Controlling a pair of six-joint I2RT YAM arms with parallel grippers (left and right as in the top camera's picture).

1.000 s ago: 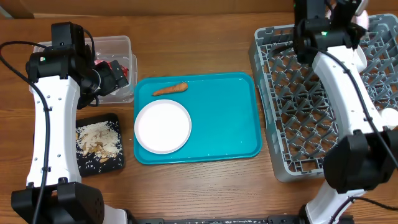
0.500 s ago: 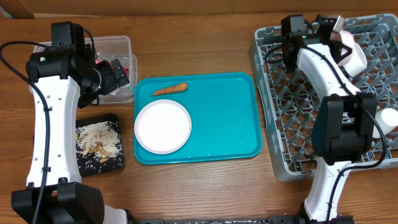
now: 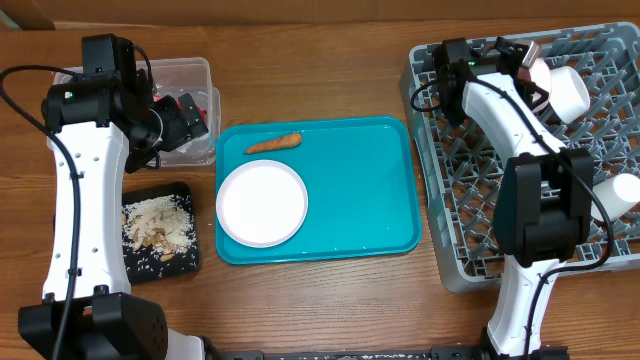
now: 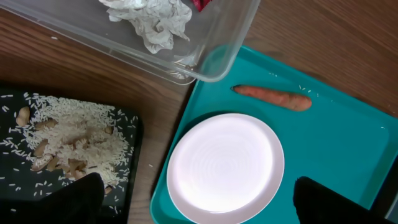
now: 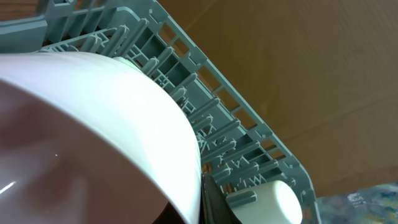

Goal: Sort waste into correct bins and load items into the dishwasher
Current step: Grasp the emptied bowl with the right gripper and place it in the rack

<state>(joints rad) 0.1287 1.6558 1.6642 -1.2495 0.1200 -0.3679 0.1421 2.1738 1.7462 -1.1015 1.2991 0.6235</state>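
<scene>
Right gripper (image 3: 537, 68), clamped on pinkish-white bowl (image 3: 566, 90), came down from frame top to dish rack (image 3: 470, 240) 1 o'clock sector; release pending. Left gripper (image 3: 193, 112) agape over clear tub (image 3: 195, 72). Plate (image 3: 262, 203) unloaded.

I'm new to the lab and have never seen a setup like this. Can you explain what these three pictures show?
Two robot arms work at a wooden table. One picture looks down from above; the other two come from a camera on each wrist. The left gripper hangs open at the clear tub, which holds tissue and a red wrapper. A teal tray carries a white plate and a carrot stick; a black tray holds rice scraps. The right gripper is shut on a pinkish-white bowl over the grey dish rack, where a white cup lies.
</scene>
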